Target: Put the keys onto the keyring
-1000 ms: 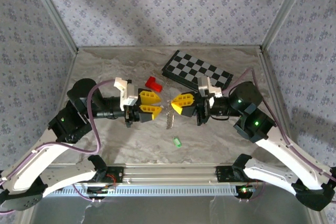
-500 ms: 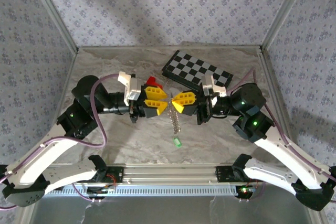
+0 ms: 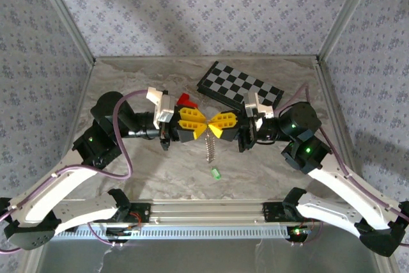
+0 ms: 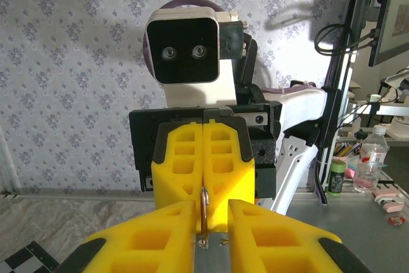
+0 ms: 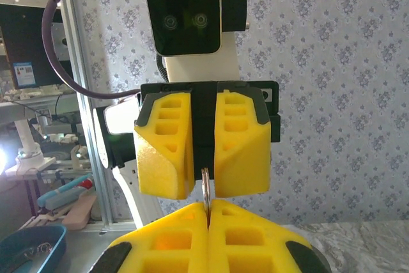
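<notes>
Marble tabletop (image 3: 275, 164) setup: right pincer (image 5: 208, 212) pinches the thin silvery beaded keyring (image 3: 208, 148) up in the air, with the left pincer (image 4: 211, 222) narrowly parted around its ring, probably to share the grip. That tiny bright green key (image 3: 216, 172) lies below, unthreaded.

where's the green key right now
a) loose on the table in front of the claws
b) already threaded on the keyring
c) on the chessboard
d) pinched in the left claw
a: the green key lies by itself on the table, apart from the hanging keyring and well clear of the chessboard.
</notes>
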